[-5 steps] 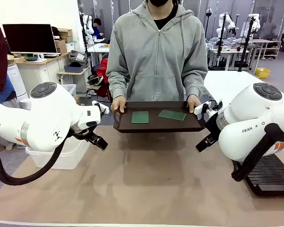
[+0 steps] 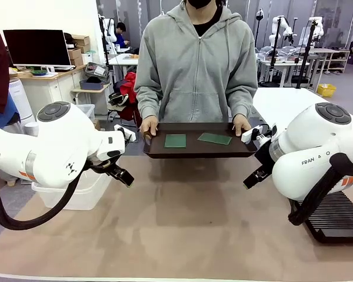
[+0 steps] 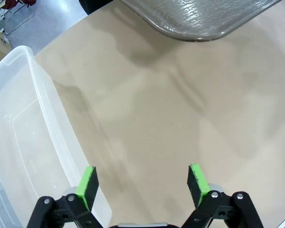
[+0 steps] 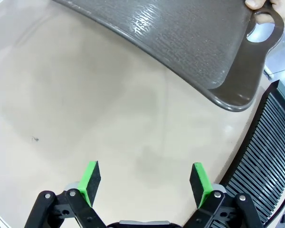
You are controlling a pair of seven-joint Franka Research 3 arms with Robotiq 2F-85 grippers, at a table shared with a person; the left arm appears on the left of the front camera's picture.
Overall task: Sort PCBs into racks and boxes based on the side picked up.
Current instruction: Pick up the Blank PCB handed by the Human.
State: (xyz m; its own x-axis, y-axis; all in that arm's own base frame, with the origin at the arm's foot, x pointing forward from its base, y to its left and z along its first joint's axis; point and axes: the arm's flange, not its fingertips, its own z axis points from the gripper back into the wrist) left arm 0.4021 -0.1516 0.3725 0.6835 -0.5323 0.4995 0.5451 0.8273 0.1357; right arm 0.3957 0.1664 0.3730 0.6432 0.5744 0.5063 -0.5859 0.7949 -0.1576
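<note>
Green PCBs [image 2: 175,140] carried on a tray [image 2: 194,151] (held by a person [image 2: 194,64]), left end effector [image 3: 141,173] and right end effector [image 4: 145,169] spread wide

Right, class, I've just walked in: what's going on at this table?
A person holds a dark brown tray by both ends, lifted above the far side of the table, with two green PCBs lying flat and apart on it. The left arm and right arm wait at either side, jaws open and empty. The clear tub sits by the left one, the black slotted rack by the right. Neither board has been picked up yet.
</note>
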